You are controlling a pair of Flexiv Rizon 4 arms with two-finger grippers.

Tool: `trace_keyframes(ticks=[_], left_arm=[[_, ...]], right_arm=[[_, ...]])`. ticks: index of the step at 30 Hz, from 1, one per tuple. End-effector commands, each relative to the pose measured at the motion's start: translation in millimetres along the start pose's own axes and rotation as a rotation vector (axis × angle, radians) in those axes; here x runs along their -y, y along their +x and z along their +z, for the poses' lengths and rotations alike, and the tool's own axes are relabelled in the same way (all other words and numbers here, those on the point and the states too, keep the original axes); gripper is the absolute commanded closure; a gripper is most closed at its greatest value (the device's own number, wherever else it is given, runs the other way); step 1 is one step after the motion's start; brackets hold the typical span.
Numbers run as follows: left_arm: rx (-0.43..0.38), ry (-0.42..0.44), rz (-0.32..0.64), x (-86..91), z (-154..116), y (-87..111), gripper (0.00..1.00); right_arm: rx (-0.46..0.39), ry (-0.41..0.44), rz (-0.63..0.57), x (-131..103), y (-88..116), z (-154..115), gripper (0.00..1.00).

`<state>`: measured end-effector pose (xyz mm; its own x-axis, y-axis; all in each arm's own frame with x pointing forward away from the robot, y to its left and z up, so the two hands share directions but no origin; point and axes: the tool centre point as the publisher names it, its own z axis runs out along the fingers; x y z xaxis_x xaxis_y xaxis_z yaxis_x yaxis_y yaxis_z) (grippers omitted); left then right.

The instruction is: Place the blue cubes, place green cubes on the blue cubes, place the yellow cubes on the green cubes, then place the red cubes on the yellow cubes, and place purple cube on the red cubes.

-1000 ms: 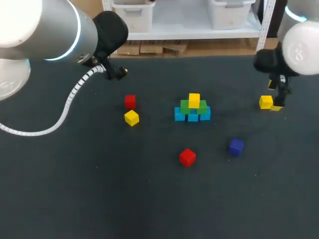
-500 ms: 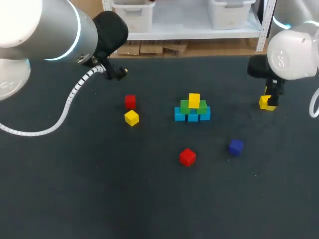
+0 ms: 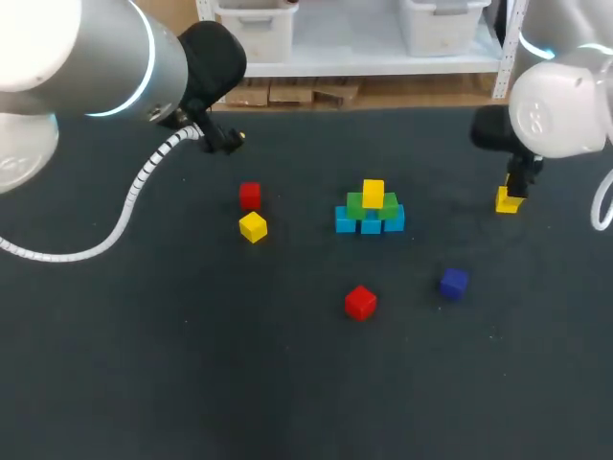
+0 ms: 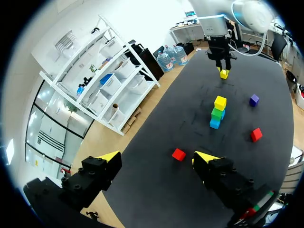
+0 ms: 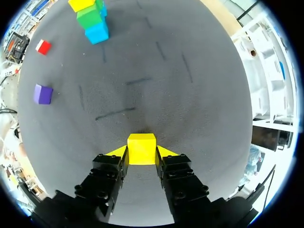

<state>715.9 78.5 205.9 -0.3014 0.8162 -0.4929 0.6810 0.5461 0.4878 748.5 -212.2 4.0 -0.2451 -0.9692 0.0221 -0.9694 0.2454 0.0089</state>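
At the table's middle a stack rises from blue cubes (image 3: 370,222) through green cubes (image 3: 372,204) to one yellow cube (image 3: 374,191). At the far right my right gripper (image 3: 511,195) is shut on another yellow cube (image 5: 141,148), with a finger pressed against each side (image 5: 141,153). Loose on the table are a red cube (image 3: 250,195), a yellow cube (image 3: 253,227), a second red cube (image 3: 360,302) and a purple cube (image 3: 454,282). High over the back left, my left gripper (image 4: 156,159) is open and holds nothing.
The left arm's white cable (image 3: 144,177) hangs over the table's left part. From the right wrist, the stack (image 5: 92,19) and the purple cube (image 5: 43,94) lie far ahead of the gripper. The dark table (image 3: 287,383) stretches toward the front.
My right gripper's fingers have come together onto the yellow cube, and the arm has shifted a little to the left. The left arm has not moved.
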Motion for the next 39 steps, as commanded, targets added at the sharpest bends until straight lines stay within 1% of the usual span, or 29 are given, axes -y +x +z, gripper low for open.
trace_keyframes(ticks=[1,4,9,11,13,17,21,26,34,39], left_arm=[[0.002,0.002,0.000,-0.5,0.4,0.1,0.00],[0.002,0.002,0.000,-0.5,0.4,0.1,0.00],[0.002,0.002,0.000,-0.5,0.4,0.1,0.00],[0.002,0.002,0.000,-0.5,0.4,0.1,0.00],[0.002,0.002,0.000,-0.5,0.4,0.1,0.00],[0.002,0.002,0.000,-0.5,0.4,0.1,0.00],[0.002,0.002,0.000,-0.5,0.4,0.1,0.00],[0.002,0.002,0.000,-0.5,0.4,0.1,0.00],[0.002,0.002,0.000,-0.5,0.4,0.1,0.00],[0.002,0.002,0.000,-0.5,0.4,0.1,0.00]], right_arm=[[0.010,0.019,0.008,-13.7,-9.5,-18.3,1.00],[0.040,0.036,-0.012,-19.5,-22.1,-37.7,1.00],[0.043,0.082,-0.043,-30.6,-46.1,-68.5,1.00],[0.048,0.100,-0.051,-33.2,-55.9,-77.7,1.00],[0.066,0.097,-0.062,-38.6,-67.5,-86.2,1.00],[0.085,0.111,-0.117,-48.1,-93.3,-96.6,1.00],[0.093,0.112,-0.157,-56.1,-112.5,-98.1,1.00],[0.093,0.108,-0.178,-63.9,-128.6,-92.8,1.00],[0.111,0.100,-0.186,-72.7,-143.6,-86.4,1.00],[0.112,0.099,-0.190,-74.7,-147.6,-81.6,1.00]])
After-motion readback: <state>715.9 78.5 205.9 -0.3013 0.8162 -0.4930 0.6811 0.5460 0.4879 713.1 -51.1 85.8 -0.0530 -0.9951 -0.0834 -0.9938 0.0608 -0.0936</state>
